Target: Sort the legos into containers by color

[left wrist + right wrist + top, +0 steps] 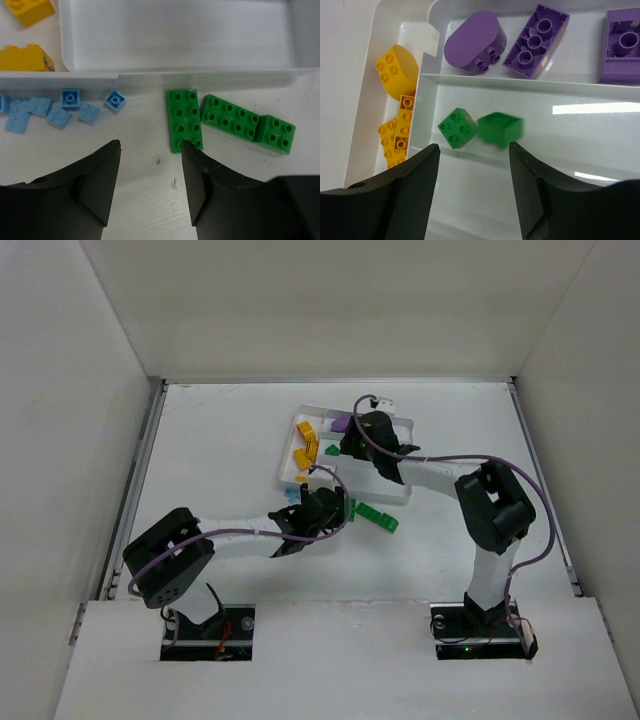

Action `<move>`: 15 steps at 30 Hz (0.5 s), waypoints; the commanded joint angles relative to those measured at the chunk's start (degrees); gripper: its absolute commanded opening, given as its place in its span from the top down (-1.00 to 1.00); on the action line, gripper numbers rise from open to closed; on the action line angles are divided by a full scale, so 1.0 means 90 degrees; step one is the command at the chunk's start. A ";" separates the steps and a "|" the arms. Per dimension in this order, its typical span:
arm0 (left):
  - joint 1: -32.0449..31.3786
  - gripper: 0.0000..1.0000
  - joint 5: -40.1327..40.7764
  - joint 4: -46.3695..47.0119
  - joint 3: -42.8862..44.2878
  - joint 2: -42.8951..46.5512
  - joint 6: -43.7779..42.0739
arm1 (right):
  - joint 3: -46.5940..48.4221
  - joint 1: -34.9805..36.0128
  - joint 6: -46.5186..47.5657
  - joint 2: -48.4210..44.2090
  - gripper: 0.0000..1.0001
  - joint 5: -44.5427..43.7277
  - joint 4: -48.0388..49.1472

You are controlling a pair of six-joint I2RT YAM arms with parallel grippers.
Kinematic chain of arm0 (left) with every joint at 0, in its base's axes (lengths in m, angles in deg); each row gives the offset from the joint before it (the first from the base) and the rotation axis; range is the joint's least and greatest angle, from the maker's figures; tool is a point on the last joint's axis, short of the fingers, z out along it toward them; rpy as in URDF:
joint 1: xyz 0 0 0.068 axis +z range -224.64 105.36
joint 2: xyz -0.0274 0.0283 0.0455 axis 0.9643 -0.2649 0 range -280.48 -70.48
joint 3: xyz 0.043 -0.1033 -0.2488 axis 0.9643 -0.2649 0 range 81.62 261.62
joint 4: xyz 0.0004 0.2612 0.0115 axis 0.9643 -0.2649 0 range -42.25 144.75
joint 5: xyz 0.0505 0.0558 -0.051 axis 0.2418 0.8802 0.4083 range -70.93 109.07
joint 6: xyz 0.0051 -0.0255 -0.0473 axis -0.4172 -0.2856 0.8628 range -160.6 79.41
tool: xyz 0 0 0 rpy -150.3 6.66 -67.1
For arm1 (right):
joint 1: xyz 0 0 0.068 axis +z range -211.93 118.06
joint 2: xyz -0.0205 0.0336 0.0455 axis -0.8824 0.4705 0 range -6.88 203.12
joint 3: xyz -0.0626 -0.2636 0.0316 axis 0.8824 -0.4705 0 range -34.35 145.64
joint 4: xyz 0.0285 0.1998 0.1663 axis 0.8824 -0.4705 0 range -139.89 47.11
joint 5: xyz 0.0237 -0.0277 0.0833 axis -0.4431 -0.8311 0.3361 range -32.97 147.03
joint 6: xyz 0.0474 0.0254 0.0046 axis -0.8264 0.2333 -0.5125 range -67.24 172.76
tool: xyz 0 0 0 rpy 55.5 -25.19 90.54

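The white tray (pixel 403 421) lies at mid-table. My right gripper (pixel 352 443) hovers over it, open and empty (pixel 472 147). Just beyond its fingertips two green legos lie in one strip, one sharp (pixel 457 127) and one blurred (pixel 500 129). Purple legos (pixel 475 45) fill the strip behind, and yellow legos (pixel 395 70) the end section. My left gripper (pixel 318 508) is open and empty (pixel 150 147) above the table by the tray's near wall (pixel 200 75). Three green legos (pixel 183 120) lie ahead of its right finger, and several pale blue legos (pixel 50 111) ahead on its left.
White walls enclose the table on three sides. The green legos on the table (pixel 375 516) lie just right of the left gripper. The right arm's forearm (pixel 430 472) crosses over the tray's right end.
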 commanded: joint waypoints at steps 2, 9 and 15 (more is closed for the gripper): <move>-0.0272 0.02 0.0309 0.0139 0.0022 0.0044 0.0314 | 0.0216 -0.0004 0.0101 -0.0322 -0.32 0.0008 0.0162; -0.0594 0.02 0.0172 0.0139 0.0315 -0.0640 0.0285 | -0.1159 0.0035 0.0257 -0.1620 -0.30 -0.0178 0.0376; -0.0595 -0.01 -0.0004 0.0051 0.0500 -0.1002 0.0265 | -0.2400 0.0181 0.0218 -0.2656 -0.29 -0.0305 0.0494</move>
